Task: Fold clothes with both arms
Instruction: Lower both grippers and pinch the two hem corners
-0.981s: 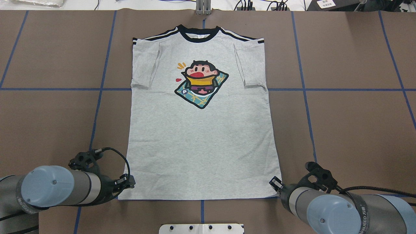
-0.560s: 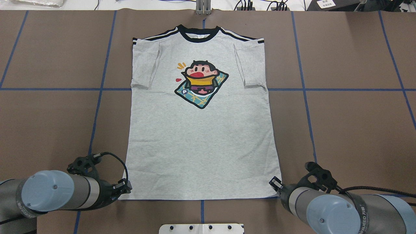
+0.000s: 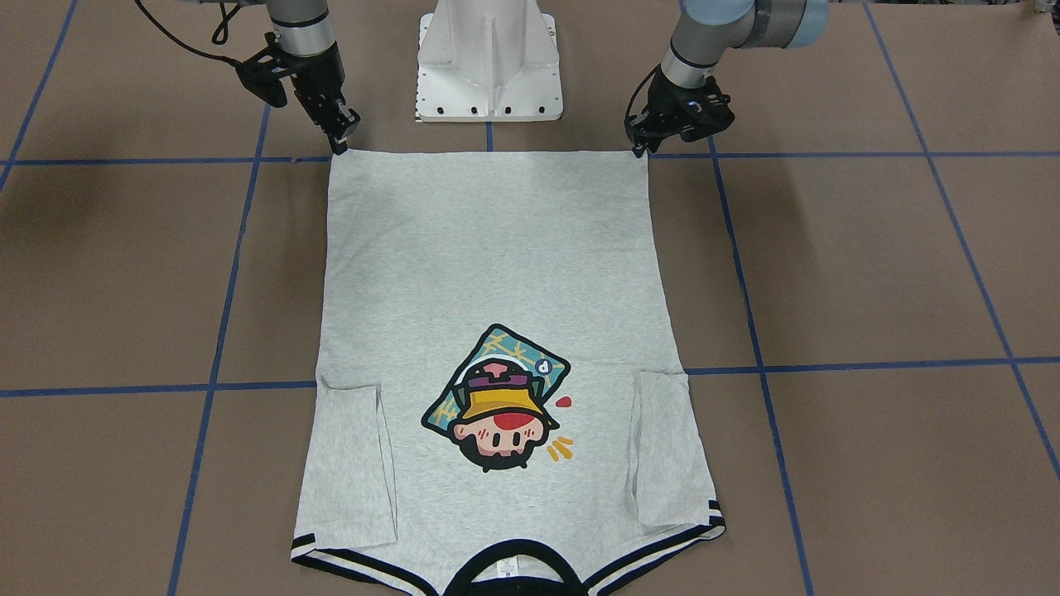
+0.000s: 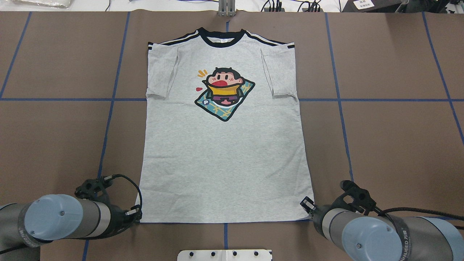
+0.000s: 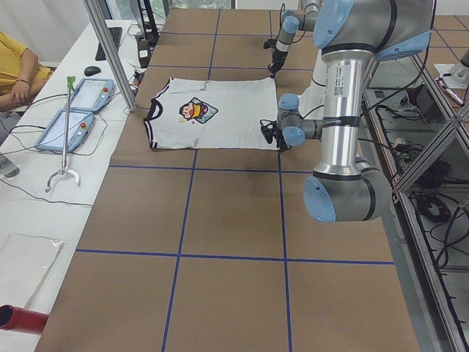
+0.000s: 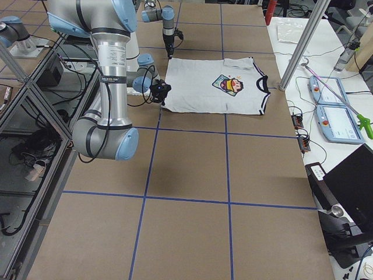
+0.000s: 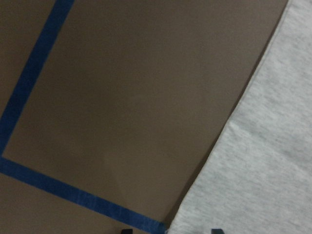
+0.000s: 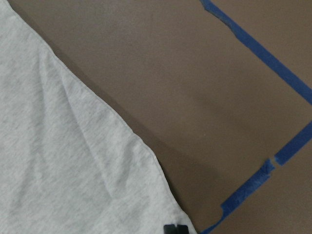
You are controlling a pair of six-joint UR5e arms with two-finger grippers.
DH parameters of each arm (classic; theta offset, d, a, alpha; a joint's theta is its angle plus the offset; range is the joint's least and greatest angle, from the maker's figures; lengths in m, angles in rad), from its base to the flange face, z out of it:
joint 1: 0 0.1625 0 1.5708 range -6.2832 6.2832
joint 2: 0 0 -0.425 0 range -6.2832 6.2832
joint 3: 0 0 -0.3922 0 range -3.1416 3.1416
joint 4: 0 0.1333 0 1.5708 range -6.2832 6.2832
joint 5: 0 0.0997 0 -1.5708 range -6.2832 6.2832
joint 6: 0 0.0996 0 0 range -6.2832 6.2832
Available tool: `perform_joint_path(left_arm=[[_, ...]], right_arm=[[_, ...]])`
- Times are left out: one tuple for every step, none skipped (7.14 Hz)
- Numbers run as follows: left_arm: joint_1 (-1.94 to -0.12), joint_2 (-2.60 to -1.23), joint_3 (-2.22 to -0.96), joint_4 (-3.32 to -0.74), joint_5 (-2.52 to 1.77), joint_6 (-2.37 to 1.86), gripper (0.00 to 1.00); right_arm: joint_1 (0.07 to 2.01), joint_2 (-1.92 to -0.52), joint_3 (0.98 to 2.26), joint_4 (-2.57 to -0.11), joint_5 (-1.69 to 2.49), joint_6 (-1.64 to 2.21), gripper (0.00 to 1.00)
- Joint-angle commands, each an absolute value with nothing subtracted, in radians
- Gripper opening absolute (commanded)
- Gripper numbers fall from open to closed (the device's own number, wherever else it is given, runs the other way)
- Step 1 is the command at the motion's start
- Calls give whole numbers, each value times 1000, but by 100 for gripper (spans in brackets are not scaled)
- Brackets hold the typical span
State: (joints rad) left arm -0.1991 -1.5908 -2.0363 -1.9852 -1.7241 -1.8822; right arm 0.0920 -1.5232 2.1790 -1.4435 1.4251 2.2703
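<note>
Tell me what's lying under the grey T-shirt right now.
The T-shirt lies flat on the brown table cover; blue tape lines run beneath it. Whatever else it covers cannot be seen.

Bright, even overhead room light; fixed views crisp, wrist close-ups soft.
The brown paper-covered table [image 4: 398,145] is lit flatly from above, and the light heather-grey T-shirt [image 4: 224,163] reads pale and evenly exposed, its print colours clear. In the front-facing view the white metal pedestal [image 3: 489,58] is close to washed out, and a faint broad shadow darkens the table at the upper left. The near silver-grey tubular left arm [image 5: 341,110] carries a long glossy highlight in the left side view. The left wrist view is dimmer and blurred, its blue tape line [image 7: 29,83] fuzzy-edged; the right wrist view is sharper, with a soft dark shadow along the shirt's edge.
</note>
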Motion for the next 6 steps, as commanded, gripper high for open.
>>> perform_joint_path(left_arm=[[-198,-1591,-2036,-1985,-1724,-1882,0],[-199,-1591,-2040,-1985,-1726,-1881,0],[-199,-1595,-2048,-1986,-1730,-1881,0],[-202,-1595,-2057,-1985,-1738,-1872,0],[-204,-1589,-2098,-1985,-1740,-1871,0],[-204,-1588,-2115,-1985,-1740,-1873,0]], right_arm=[[94,-1523,2180,-1443,1425,2270,0],[97,-1523,2180,-1443,1425,2270,0],[98,-1523,2180,-1443,1425,2270,0],[100,-1526,2184,-1443,1425,2270,0],[97,-1523,2187,-1443,1425,2272,0],[75,-1523,2206,-1471,1425,2272,0]])
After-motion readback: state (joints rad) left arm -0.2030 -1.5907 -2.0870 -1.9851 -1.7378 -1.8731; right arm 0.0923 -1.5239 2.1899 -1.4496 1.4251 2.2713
